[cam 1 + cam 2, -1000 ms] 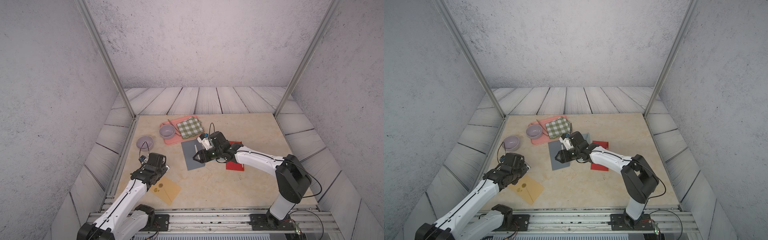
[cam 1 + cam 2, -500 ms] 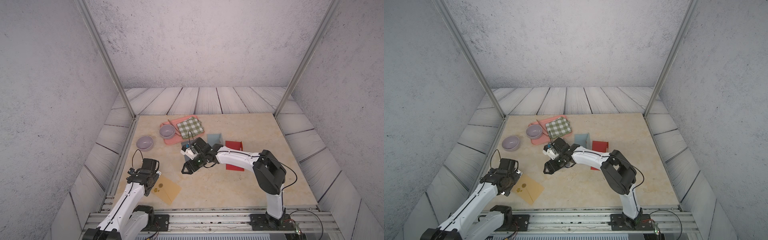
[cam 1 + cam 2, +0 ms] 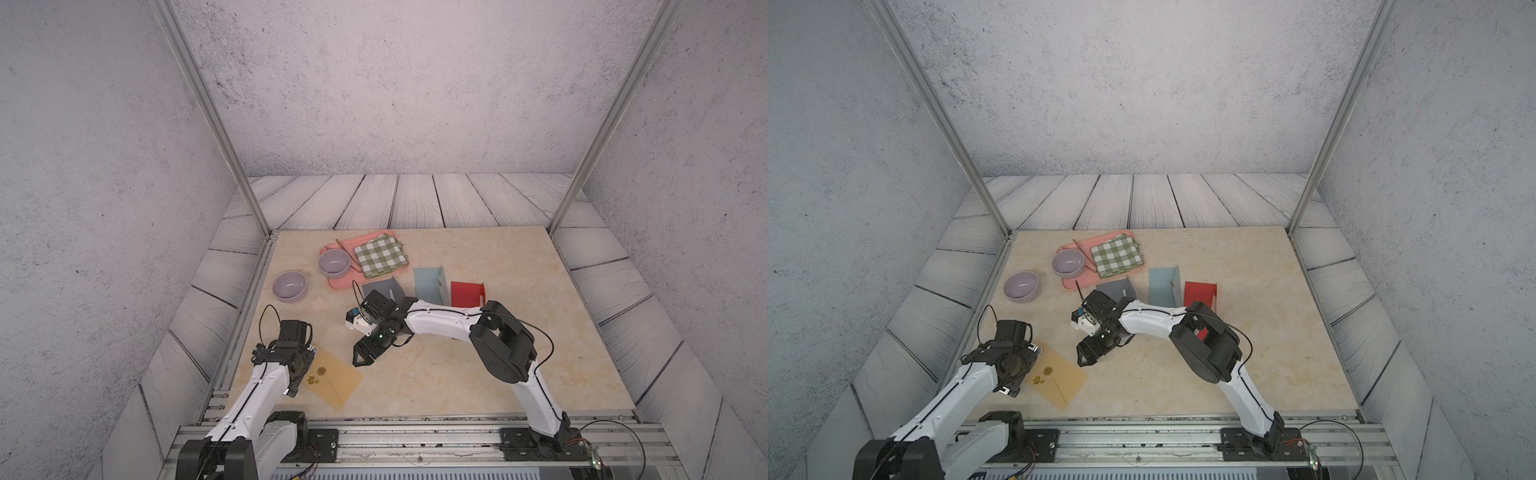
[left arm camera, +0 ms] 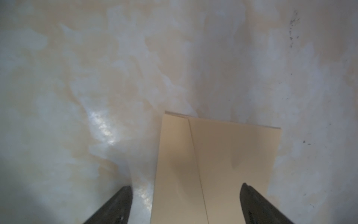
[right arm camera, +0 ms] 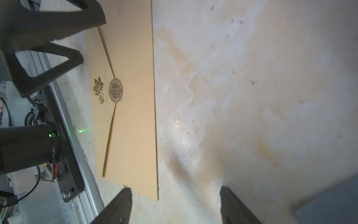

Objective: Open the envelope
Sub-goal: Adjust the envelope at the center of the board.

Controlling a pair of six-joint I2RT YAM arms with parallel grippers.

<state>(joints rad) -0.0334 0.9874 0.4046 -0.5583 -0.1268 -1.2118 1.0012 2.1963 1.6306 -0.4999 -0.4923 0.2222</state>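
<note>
A tan envelope (image 3: 334, 380) (image 3: 1061, 380) lies flat at the table's front left. Its flap is down under a round seal (image 5: 115, 90) beside a gold leaf print. My left gripper (image 3: 303, 372) (image 3: 1019, 370) hovers open over the envelope's left end. In the left wrist view its fingers (image 4: 118, 203) straddle the envelope (image 4: 213, 164), with nothing held. My right gripper (image 3: 357, 359) (image 3: 1080, 358) is open just right of the envelope and points down at the table. In the right wrist view the envelope's corner (image 5: 151, 184) lies between that gripper's (image 5: 175, 188) fingers.
At the back left a pink tray (image 3: 353, 284) carries a checked cloth (image 3: 380, 255) and a lavender bowl (image 3: 334, 264). Another bowl (image 3: 289, 285) sits on the table. Grey (image 3: 382, 289), light-blue (image 3: 430, 282) and red (image 3: 467, 293) folded sheets stand behind the right arm.
My right arm swung from the grey sheet forward and left to the envelope's right edge. My left gripper drew back onto the envelope's left end. Both grippers opened wider.
</note>
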